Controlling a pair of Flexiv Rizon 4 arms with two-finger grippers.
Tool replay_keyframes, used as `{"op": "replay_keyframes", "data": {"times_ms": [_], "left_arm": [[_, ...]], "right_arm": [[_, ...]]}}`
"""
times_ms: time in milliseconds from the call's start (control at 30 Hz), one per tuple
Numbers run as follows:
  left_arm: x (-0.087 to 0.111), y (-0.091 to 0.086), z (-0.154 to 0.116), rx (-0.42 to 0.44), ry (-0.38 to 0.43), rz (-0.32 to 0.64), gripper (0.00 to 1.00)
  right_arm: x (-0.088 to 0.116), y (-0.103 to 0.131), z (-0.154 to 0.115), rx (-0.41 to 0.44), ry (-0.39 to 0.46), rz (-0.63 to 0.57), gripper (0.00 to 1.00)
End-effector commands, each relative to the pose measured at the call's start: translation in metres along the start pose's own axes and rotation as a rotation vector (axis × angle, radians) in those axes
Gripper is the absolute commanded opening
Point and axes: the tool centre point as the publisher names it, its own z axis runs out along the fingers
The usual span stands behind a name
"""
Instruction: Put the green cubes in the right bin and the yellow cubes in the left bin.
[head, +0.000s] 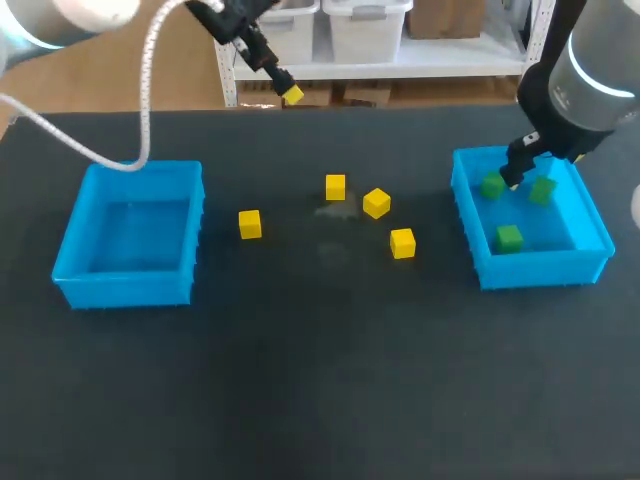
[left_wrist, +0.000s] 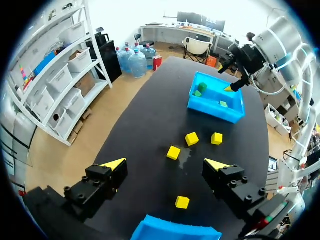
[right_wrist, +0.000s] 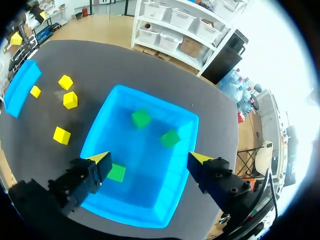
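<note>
Yellow-tipped fingers (left_wrist: 115, 164) of the left hand (left_wrist: 165, 164) stand wide apart with nothing between them. In the head view this hand hangs high over the far edge of the table (head: 320, 380). Under it, the left wrist view shows a strip of the left bin (left_wrist: 175, 232) rim.

Four yellow cubes lie on the table between the bins. One (head: 250, 224) sits alone, nearest the left bin. The other three form a loose group near the middle: one (head: 335, 187) farthest back, a turned one (head: 376, 203) just beside it, and one (head: 402, 243) nearest the right bin (head: 540, 268).

Over that bin the right hand (right_wrist: 150, 158) hangs with its fingers apart, holding nothing. All three green cubes lie on the bin's floor. Two (head: 492, 186) (head: 542, 190) lie toward the far wall, with the hand between them in the head view. The third (head: 509, 237) lies nearer the front wall. In the right wrist view that third cube sits just beside one finger, and the other two lie ahead of the hand, apart from each other.
</note>
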Motion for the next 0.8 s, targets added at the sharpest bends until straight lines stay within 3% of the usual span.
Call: {"op": "replay_keyframes", "data": {"times_ms": [33,500,800], "left_arm": [[-0.008,0.005,0.020,0.011,0.174,0.010,1.00],[0.004,-0.015,0.071,0.000,0.303,0.072,1.00],[0.009,-0.028,0.098,-0.002,0.328,0.078,1.00]], "right_arm": [[0.002,0.000,-0.001,0.002,-0.005,0.001,1.00],[0.002,0.000,-0.001,0.002,-0.005,0.001,1.00],[0.002,0.000,-0.001,0.002,-0.005,0.001,1.00]]}}
